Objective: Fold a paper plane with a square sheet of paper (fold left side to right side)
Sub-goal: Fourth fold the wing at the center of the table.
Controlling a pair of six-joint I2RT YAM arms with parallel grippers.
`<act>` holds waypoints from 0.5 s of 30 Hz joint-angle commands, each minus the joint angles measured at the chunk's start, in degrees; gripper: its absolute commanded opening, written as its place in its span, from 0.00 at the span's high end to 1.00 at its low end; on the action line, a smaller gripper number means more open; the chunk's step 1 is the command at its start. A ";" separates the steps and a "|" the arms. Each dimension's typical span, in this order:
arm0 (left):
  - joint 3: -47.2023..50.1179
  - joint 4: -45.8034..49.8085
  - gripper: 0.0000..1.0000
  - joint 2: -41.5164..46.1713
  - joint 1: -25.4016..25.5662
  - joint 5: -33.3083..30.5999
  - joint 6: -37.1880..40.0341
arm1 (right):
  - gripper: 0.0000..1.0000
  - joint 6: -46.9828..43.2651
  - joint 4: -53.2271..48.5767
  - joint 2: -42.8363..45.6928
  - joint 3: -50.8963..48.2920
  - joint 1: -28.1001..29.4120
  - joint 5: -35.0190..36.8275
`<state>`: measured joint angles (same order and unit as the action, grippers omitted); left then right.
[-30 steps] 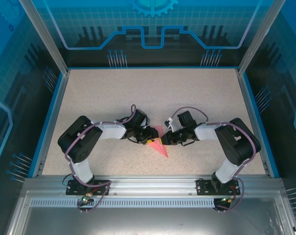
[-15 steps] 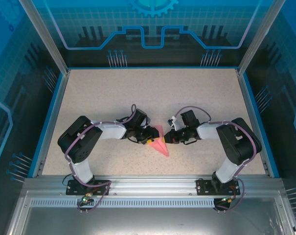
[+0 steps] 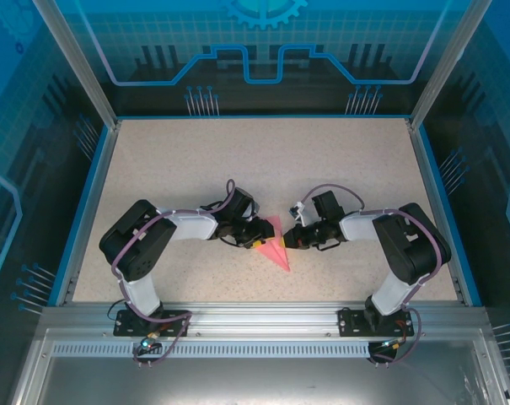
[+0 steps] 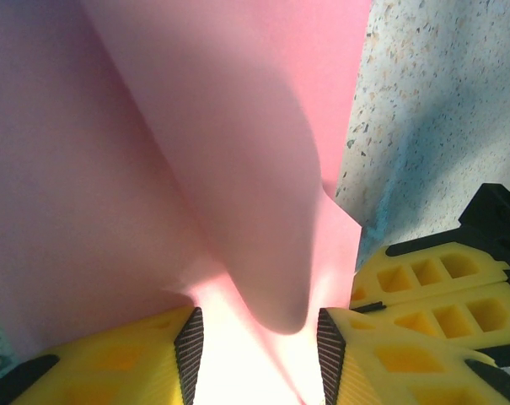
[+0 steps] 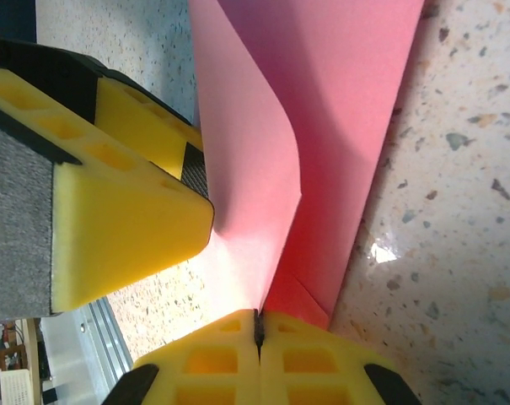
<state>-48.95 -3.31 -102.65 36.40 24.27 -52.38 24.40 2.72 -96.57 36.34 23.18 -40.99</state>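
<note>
Both arms folded low, elbows out, forearms turned inward. Hands meet at pink paper (image 3: 276,251), a pointed folded shape on counter (image 3: 153,169), midway between side edges, nearer near edge, tip toward that edge. Left hand (image 3: 263,239) roughly half open, fingers (image 4: 111,363) straddling raised pink fold; pad contact unclear. Right hand (image 5: 258,319) fully closed, pinching paper's edge.

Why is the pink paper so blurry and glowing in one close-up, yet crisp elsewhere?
Left wrist view: the pink paper lies very near the lens, so it is soft, with a washed-out glow between the fingers of the left gripper. Right wrist view: sharper, one small glare spot on the table. Top external view: even light, crisp.
</note>
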 commanded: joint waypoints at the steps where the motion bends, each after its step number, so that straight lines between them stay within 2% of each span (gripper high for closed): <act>1: 0.17 3.36 0.56 0.65 0.33 -1.28 1.05 | 0.98 -0.32 0.09 -0.64 -1.38 -0.53 -1.34; 15: -0.09 3.36 0.57 0.51 0.33 -1.09 1.15 | 0.97 0.38 0.87 -1.38 -0.17 0.11 -1.59</act>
<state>-48.95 -3.31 -102.65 36.38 24.29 -52.38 24.62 4.16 -97.17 35.62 23.20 -40.99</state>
